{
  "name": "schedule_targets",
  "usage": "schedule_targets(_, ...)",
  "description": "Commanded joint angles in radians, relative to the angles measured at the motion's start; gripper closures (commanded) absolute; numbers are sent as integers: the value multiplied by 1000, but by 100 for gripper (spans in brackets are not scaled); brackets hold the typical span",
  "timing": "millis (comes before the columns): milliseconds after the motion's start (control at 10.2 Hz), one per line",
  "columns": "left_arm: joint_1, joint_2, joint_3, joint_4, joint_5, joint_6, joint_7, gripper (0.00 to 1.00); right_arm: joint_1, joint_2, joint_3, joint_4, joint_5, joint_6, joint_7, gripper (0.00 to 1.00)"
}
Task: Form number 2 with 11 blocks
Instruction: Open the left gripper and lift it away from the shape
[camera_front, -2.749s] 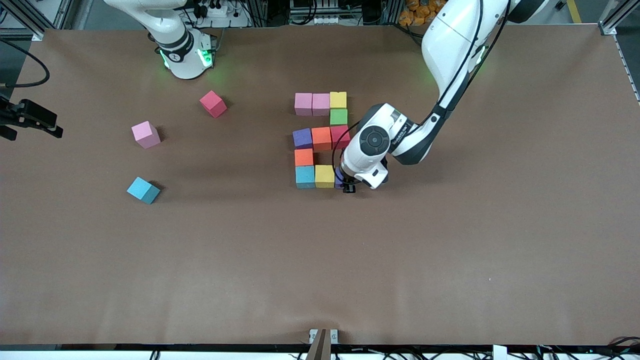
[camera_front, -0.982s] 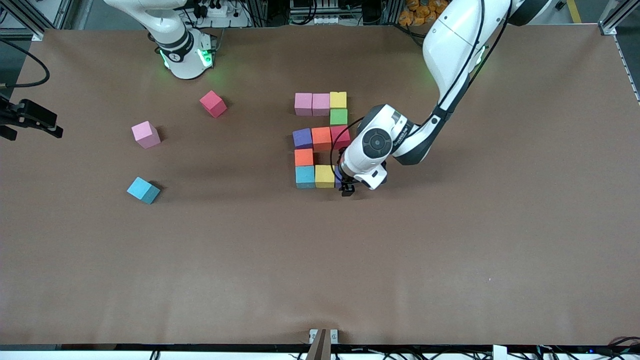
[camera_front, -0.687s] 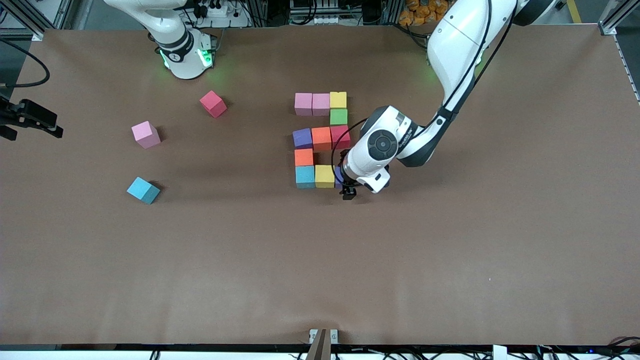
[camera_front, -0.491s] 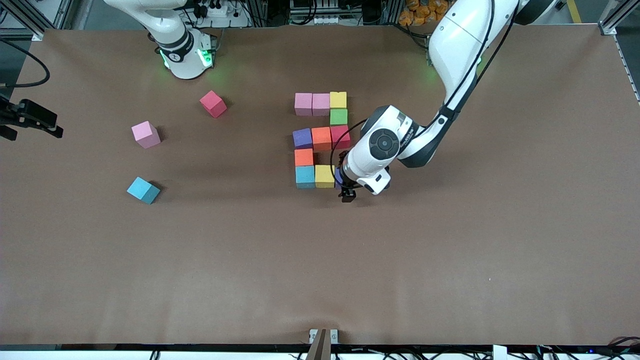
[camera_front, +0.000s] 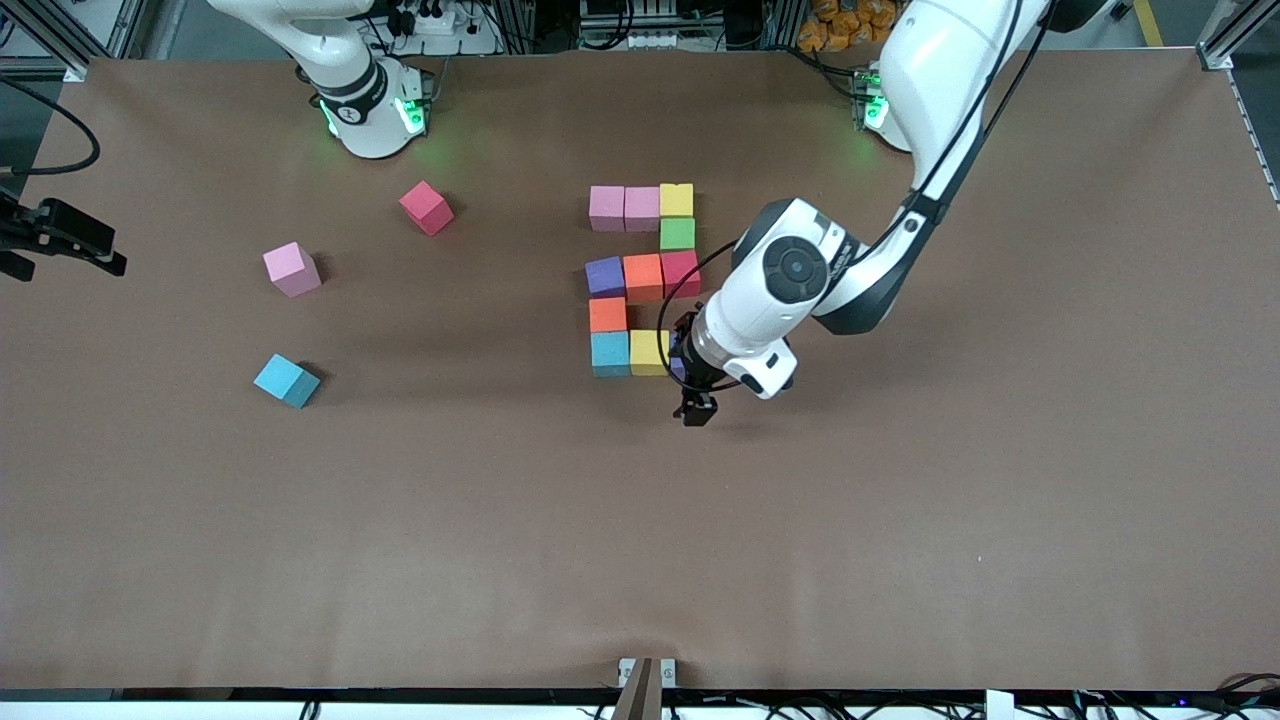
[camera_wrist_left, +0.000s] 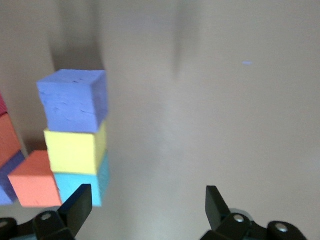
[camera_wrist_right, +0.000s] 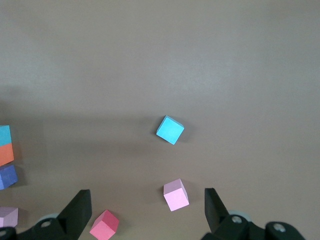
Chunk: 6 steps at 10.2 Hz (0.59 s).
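Note:
The number 2 of mixed-colour blocks lies mid-table: two pink (camera_front: 623, 207) and a yellow on top, green (camera_front: 677, 233), then purple, orange (camera_front: 643, 277) and red, an orange (camera_front: 607, 314), and teal (camera_front: 610, 353), yellow (camera_front: 648, 351) and purple (camera_front: 676, 366) in the row nearest the front camera. My left gripper (camera_front: 695, 410) hangs open and holds nothing, over bare table beside that last purple block (camera_wrist_left: 75, 100), which its wrist partly hides. In the left wrist view the gripper (camera_wrist_left: 148, 205) has only table between its fingers. My right gripper (camera_wrist_right: 147, 210) waits high up, open.
Three loose blocks lie toward the right arm's end: red (camera_front: 427, 207), pink (camera_front: 292, 269) and teal (camera_front: 286, 380), also seen as red (camera_wrist_right: 104, 224), pink (camera_wrist_right: 176, 194) and teal (camera_wrist_right: 170, 129). My right gripper (camera_front: 60, 235) juts in at that table edge.
My left gripper has lifted off the purple block at the end of the nearest row and drawn toward the front camera, now fully open. The blocks and the right arm have not moved.

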Motion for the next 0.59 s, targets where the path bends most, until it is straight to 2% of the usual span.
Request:
schedule_targets(0, -3, -66, 47, 27, -14, -38, 134, 0, -4, 0, 2, 8, 9, -14, 4, 0)
schedule_targets(491, 16, -151, 188, 22, -22, -69, 590, 0, 1, -12, 9, 8, 9, -18, 3, 0)
